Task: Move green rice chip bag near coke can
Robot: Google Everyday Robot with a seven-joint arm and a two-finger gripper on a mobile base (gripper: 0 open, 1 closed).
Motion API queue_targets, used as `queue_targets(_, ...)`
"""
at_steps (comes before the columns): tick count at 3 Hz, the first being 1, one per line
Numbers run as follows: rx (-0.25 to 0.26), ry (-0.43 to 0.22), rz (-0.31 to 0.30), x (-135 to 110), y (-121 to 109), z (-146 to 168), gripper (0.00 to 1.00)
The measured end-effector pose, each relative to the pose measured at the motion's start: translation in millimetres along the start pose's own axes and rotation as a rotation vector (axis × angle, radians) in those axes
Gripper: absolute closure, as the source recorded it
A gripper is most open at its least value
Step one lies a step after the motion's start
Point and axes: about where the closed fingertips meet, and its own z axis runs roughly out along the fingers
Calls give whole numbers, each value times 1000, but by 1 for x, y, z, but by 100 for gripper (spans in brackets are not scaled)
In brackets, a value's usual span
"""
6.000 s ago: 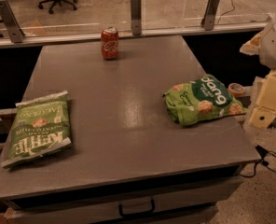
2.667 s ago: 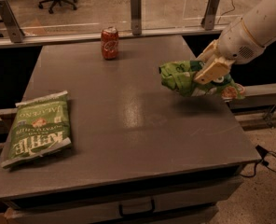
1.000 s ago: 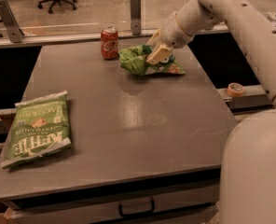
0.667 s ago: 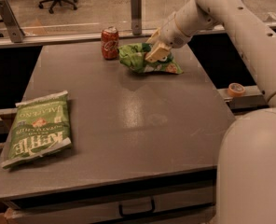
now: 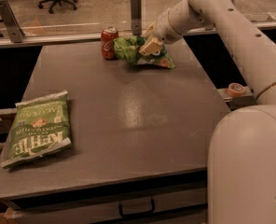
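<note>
The green rice chip bag (image 5: 131, 50) is crumpled at the far side of the grey table (image 5: 128, 120), just right of the coke can (image 5: 108, 43) and nearly touching it. The coke can is red with a silver top and stands upright near the table's back edge. My gripper (image 5: 149, 45) is opening on the green rice chip bag, letting go of its middle from the right. The white arm reaches in from the right. I cannot tell whether the bag rests on the table or hangs just above it.
A flat green Kettle chip bag (image 5: 37, 127) lies at the table's front left. A metal post (image 5: 136, 13) and a glass rail stand behind the can. A small roll of tape (image 5: 235, 88) sits on a ledge to the right. The robot's white body (image 5: 250, 167) fills the lower right.
My gripper has carried the green rice chip bag from the table's right side to the back, leftward, until it sits next to the coke can.
</note>
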Motion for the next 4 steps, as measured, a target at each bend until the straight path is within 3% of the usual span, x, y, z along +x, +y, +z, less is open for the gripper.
queue_targets(1,19,-5,10,-3,-6,6,36)
queue_targets(2,42,3,-9,-15,-10,5,4)
queue_targets(3,66,36,-60,-38,-3,-19,0)
queue_targets(4,81,56,-26,-63,32,-79,0)
